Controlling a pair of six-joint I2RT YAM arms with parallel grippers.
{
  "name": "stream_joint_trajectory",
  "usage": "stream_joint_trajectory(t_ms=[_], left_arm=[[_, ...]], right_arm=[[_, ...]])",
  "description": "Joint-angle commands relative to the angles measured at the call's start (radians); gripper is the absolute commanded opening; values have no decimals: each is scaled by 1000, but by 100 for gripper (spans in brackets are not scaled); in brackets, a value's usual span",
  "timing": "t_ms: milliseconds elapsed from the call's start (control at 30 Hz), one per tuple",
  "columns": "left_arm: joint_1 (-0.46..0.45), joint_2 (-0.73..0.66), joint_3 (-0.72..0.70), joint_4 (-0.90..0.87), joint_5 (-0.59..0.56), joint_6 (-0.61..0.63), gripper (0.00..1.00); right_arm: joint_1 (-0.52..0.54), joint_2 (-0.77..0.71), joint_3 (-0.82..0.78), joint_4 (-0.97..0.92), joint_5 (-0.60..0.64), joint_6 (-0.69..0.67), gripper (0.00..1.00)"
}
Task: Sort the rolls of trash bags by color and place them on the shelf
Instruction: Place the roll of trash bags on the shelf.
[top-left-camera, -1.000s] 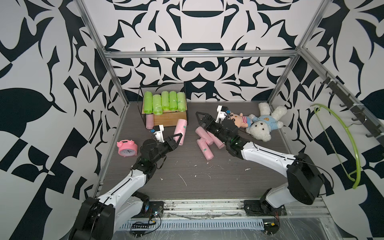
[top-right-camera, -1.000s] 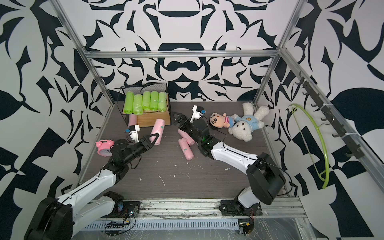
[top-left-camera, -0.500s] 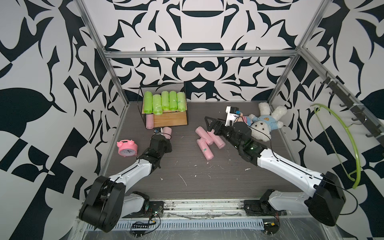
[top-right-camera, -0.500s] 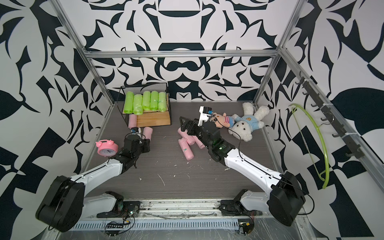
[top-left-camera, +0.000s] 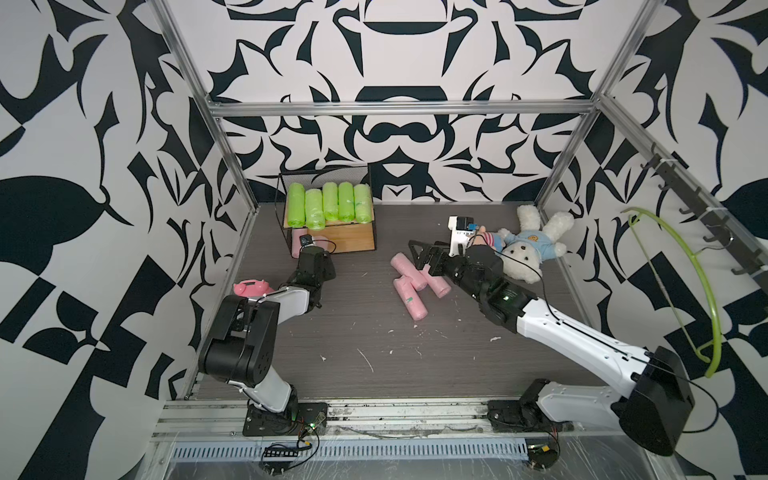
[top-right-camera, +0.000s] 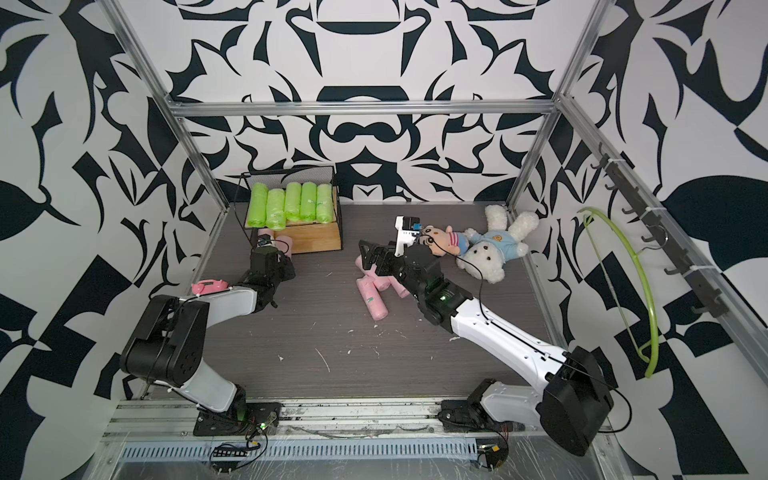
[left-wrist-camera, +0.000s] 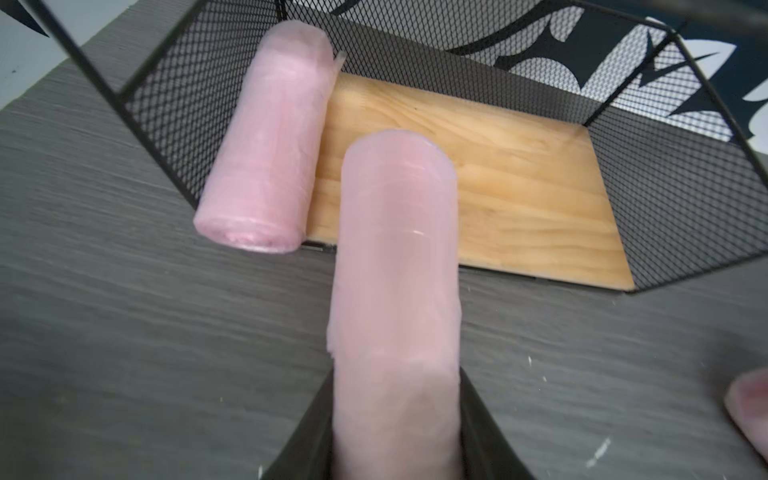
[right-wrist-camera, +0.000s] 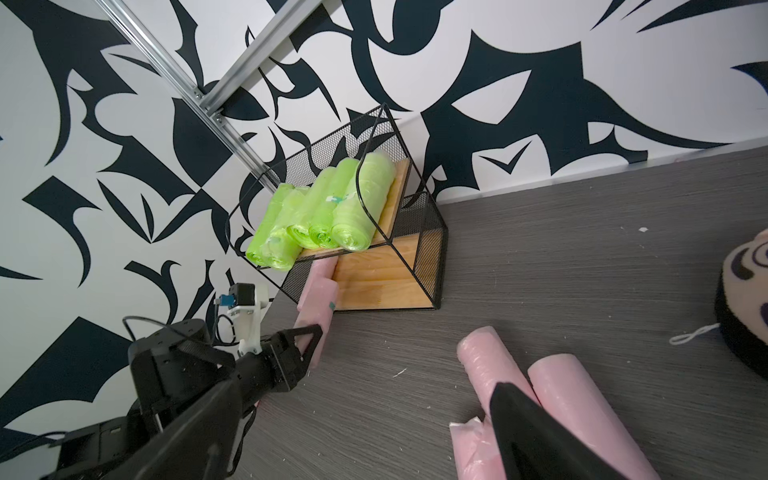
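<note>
The shelf (top-left-camera: 353, 241) stands at the back left, with several lime-green rolls (top-left-camera: 330, 201) on its upper board. One pink roll (left-wrist-camera: 266, 141) lies at the end of the lower board (left-wrist-camera: 498, 174). My left gripper (left-wrist-camera: 397, 370) is shut on another pink roll (left-wrist-camera: 395, 249), whose far end reaches over that board's front edge. In both top views the left wrist (top-left-camera: 316, 266) (top-right-camera: 270, 266) hides most of this grip. Three pink rolls (top-left-camera: 411, 299) (top-right-camera: 374, 299) lie mid-table. My right gripper (top-left-camera: 422, 257) (top-right-camera: 374, 259) hangs open just over them; one finger (right-wrist-camera: 536, 428) shows above them.
A pink alarm clock (top-left-camera: 251, 287) sits by the left wall near the left arm. A doll (top-right-camera: 440, 241) and a white plush toy (top-left-camera: 528, 245) lie at the back right. A green hanger (top-left-camera: 681, 270) hangs on the right wall. White scraps dot the table (top-left-camera: 374, 353).
My left gripper carried its pink roll left and back to the front of the shelf's lower board. The right gripper drew back to the right and settled over the loose pink rolls.
</note>
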Motion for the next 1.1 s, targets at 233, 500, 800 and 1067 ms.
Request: stream_joint_trajectory(t_ms=[233,500,800,1067], left_arm=[[40,122,90,113,3,-46,9],[52,213,162,143,-5,-55,14],[70,275,242,105,-17,-81,21],[70,258,230,79,-36,-101,36]], right_arm=[[-4,11,29,23,-44,-7,98],[-4,25,24,27,-53,0,98],[-4,46,34,32,-76,15,97],[-4,46,27,35,-78,25,97]])
